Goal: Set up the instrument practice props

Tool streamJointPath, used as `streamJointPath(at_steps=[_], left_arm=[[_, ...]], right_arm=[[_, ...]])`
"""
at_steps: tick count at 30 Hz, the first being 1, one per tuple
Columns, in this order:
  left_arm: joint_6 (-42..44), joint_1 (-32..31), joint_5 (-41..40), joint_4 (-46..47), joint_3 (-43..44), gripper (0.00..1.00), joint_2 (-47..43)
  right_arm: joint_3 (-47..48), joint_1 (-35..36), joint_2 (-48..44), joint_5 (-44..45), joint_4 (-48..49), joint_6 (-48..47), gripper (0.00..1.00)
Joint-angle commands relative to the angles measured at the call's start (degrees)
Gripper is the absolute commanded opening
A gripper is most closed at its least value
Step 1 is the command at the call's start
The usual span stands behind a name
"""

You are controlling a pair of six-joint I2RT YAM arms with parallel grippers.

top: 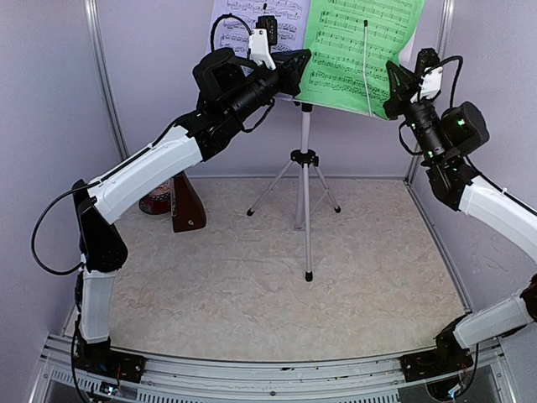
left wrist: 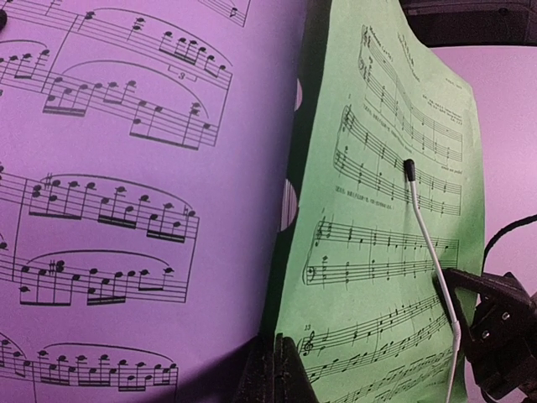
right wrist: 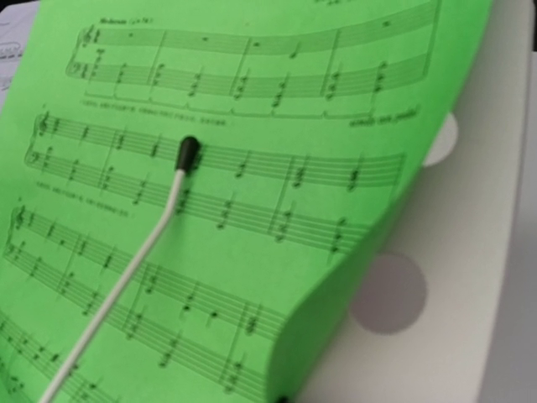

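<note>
Left pincer, tips pressed together on nothing, sits high at the music stand, between the lavender sheet and the green sheet propped on its desk. The right pincer, likewise pressed together, hangs at the stand's right edge by the white clip wire. Sheets judged thin, floppy and crease-prone, the green one bowing off the perforated desk, so pinch a free edge; brown metronome stands on the counter, left of the stand.

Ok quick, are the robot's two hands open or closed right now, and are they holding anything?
Left gripper: jaws closed, nothing clearly held.
Right gripper: jaws closed beside the green sheet; grip cannot be told.
</note>
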Motion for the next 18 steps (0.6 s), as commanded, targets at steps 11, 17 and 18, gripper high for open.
streamJointPath(at_steps=[11, 17, 18], left_arm=[[2.1, 0.7, -4.4, 3.3, -1.3, 0.00, -1.9], [2.4, 0.6, -4.4, 3.8, -2.5, 0.00, -2.4], [2.4, 0.6, -4.4, 3.9, -2.6, 0.00, -2.4]], right_arm=[[3.1, -1.2, 2.3, 1.2, 3.3, -3.6, 0.00], [3.7, -1.3, 2.5, 1.1, 3.3, -3.9, 0.00], [3.6, -1.3, 2.4, 1.1, 3.3, -4.0, 0.00]])
